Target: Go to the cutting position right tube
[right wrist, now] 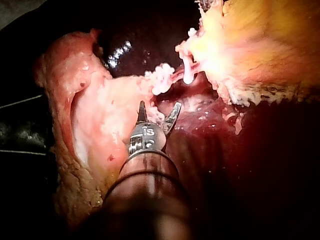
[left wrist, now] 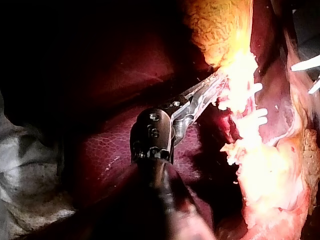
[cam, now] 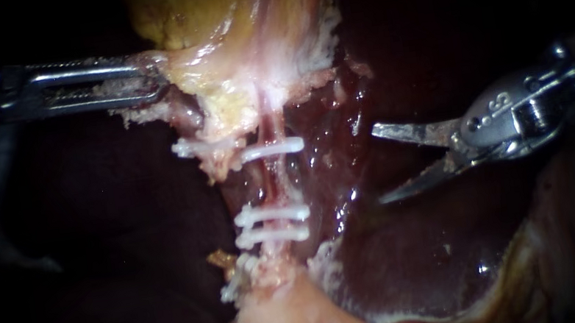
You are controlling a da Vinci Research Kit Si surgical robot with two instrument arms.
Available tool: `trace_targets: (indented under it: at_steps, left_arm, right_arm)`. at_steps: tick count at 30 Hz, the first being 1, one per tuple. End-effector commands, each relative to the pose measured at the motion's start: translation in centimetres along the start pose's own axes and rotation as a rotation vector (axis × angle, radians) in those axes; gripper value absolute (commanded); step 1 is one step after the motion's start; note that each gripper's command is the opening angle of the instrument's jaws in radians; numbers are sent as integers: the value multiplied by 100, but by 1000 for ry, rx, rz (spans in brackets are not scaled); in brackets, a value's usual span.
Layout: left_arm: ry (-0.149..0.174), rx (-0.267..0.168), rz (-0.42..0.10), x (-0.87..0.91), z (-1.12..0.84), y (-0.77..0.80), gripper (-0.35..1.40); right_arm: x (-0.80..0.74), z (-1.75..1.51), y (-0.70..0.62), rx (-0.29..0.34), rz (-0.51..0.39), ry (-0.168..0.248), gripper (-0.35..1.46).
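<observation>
To the right of the clipped right tube [cam: 279, 181], my right instrument [cam: 377, 164] held its jaws apart, my left instrument [cam: 154, 75] clamped on the gallbladder [cam: 218, 81]; advancing crooked risked nicking liver [cam: 418, 255] or catching a clip [cam: 272, 215].

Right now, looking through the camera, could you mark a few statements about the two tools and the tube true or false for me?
1. The right tool has its jaws open. True.
2. The right tool's jaws already straddle the right tube. False: they stand apart from it, over the dark liver.
3. The left tool is shut on pale tissue. True.
4. The right tube carries no clips. False: white clips cross it.
</observation>
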Motion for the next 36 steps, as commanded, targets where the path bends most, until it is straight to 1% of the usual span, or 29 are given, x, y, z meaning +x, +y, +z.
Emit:
trace_targets:
  at_steps: [1, 3, 5, 9, 12, 13, 15, 17, 19, 22, 25, 27, 29, 30, 31, 36]
  left_arm:
    - [0, -1, 0, 1, -1, 0, -35]
    - [-1, -2, -1, 2, -2, 1, -35]
    - [-3, -5, -3, 6, -7, 2, -35]
    - [-9, -9, -12, 21, -22, 8, -35]
    - [16, -8, -34, 44, -43, 14, -35]
    - [26, -7, -32, 50, -50, 16, -35]
    - [40, -5, -29, 61, -62, 19, -35]
    - [49, -3, -27, 66, -70, 20, -35]
    - [54, 0, -24, 69, -75, 20, -35]
    - [54, 1, -23, 68, -75, 20, -35]
    - [55, 2, -23, 67, -74, 21, -35]
    - [55, 2, -23, 67, -73, 21, -35]
    - [55, 2, -23, 66, -73, 21, -35]
    - [55, 3, -23, 66, -73, 21, -35]
    - [56, 3, -23, 66, -73, 21, -35]
    - [56, 4, -22, 65, -72, 21, -35]
  right_arm:
    - [0, 0, 0, 0, -1, 2, 143]
    - [0, 0, 0, -6, 0, 18, 143]
    - [0, 0, 0, -6, 0, 18, 143]
    - [-1, 0, 0, -5, 0, 18, 143]
    - [-1, 0, 0, -5, 0, 19, 143]
    - [-1, 0, 0, -5, 0, 19, 143]
    - [-1, -1, 0, -5, 0, 19, 143]
    - [-1, -1, 0, -5, 0, 19, 143]
    - [-1, -1, 0, -2, 0, 20, 143]
    - [-1, 0, 0, 6, 0, 22, 143]
    - [0, 6, 0, 48, -8, 37, 138]
    - [0, 12, -1, 65, 13, 45, 136]
    - [1, 21, 0, 74, 29, 69, 136]
    - [1, 25, 1, 74, 36, 88, 136]
    - [0, 31, 1, 82, 46, 95, 136]
    - [-3, 57, 3, 113, 84, 107, 134]
